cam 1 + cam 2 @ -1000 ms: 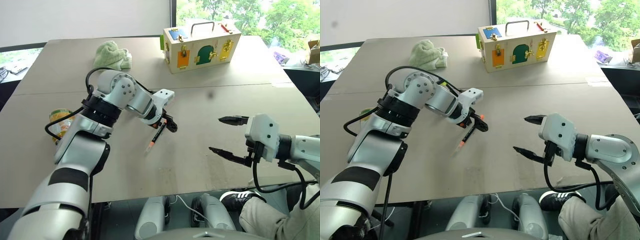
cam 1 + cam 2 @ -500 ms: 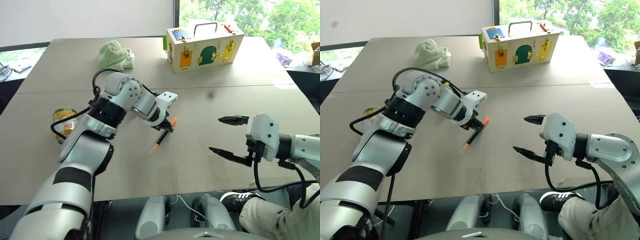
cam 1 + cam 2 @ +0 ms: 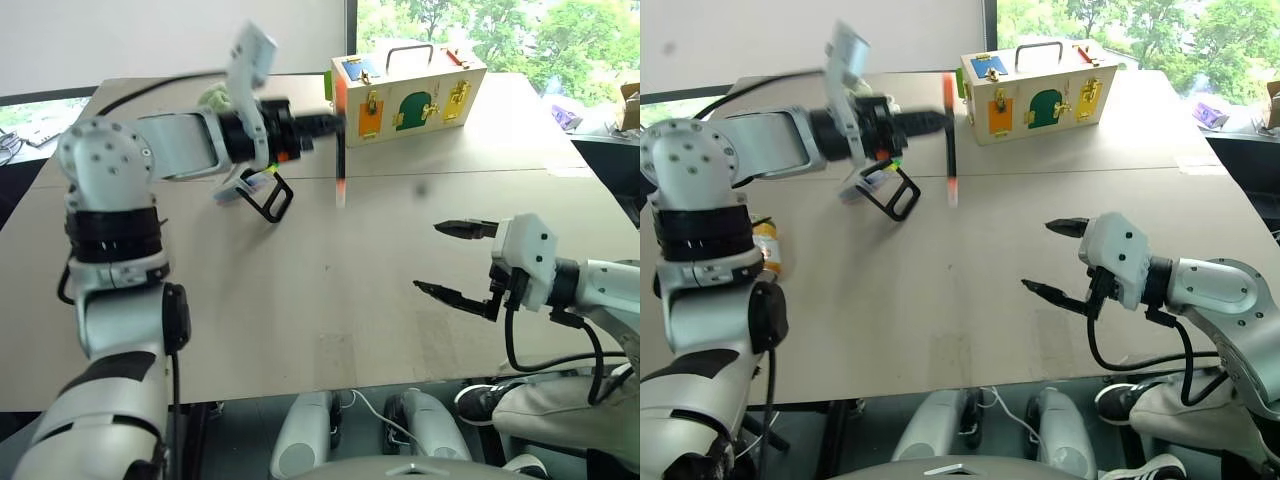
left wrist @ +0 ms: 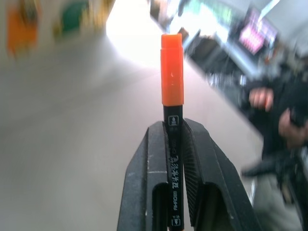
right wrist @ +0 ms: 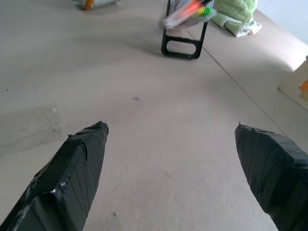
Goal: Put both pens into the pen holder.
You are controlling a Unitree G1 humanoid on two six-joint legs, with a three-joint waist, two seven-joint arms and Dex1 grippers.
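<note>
The orange-capped pen (image 4: 172,120) is pinched between the two black fingers of the left gripper (image 4: 173,139), barrel clamped and the orange cap standing clear beyond the fingertips; in the left eye view it hangs upright in the upper middle of the frame, blurred, in front of the wooden latch box (image 3: 408,92). The pen holder (image 3: 262,190), a clear cup in a black loop frame, lies on its side on the table (image 3: 330,300) in the upper left, just below the left forearm, with a yellow-green bit showing at it in the right wrist view. I cannot make out the blue-capped pen separately. The risks, as I judge them: the pen is gripped high on the barrel and blurred as if swinging, so it could pivot or slip between the pads; and the holder's mouth faces sideways and looks light, so a pen pushed in off-axis could shove the holder along the table or roll it instead of entering. The left arm is raised high and stretched level across the upper left of the frame, wrist pointing toward the box. The right gripper (image 3: 455,260) hovers above the table in the right middle of the frame, fingers spread wide and grasping nothing, well apart from the holder. A green cloth (image 5: 236,14) lies beyond the holder.
</note>
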